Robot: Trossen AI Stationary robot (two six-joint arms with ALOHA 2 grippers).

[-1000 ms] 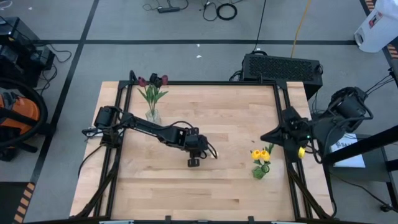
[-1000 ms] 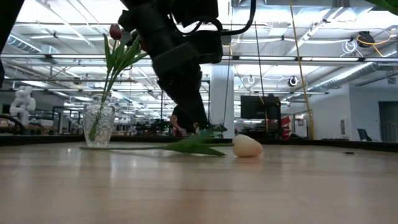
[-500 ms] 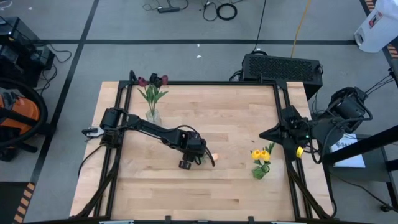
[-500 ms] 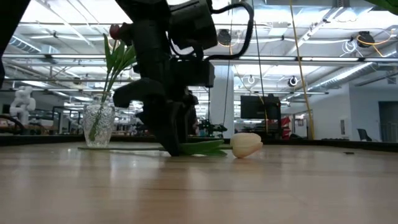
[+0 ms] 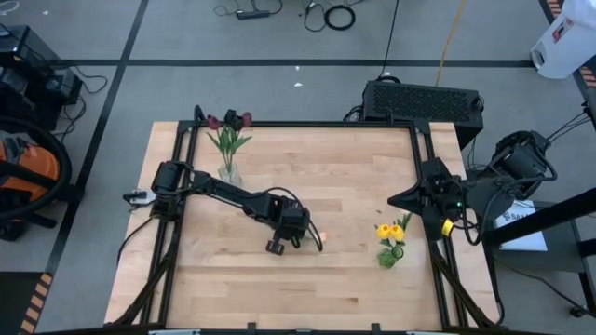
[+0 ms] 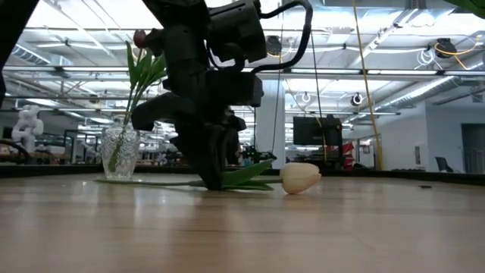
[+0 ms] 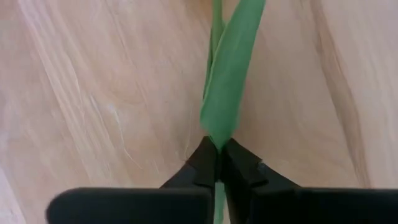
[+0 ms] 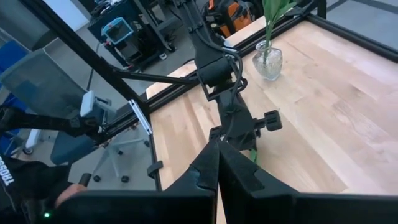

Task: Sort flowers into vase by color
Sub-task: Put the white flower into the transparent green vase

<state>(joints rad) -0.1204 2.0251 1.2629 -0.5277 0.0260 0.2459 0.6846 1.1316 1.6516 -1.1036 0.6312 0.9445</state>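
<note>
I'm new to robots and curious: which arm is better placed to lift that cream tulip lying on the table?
The left. Its left gripper is already shut on the cream tulip stem mid-table. The right gripper is shut and empty, parked at the table's right edge by the yellow flowers.

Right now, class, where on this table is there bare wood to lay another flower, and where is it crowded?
Free: the wide strip along the table's near edge, and the far middle between the glass vase and the right frame. Crowded: the centre, where the left claw pinches the cream tulip's stem, and the yellow flowers by the right edge.
</note>
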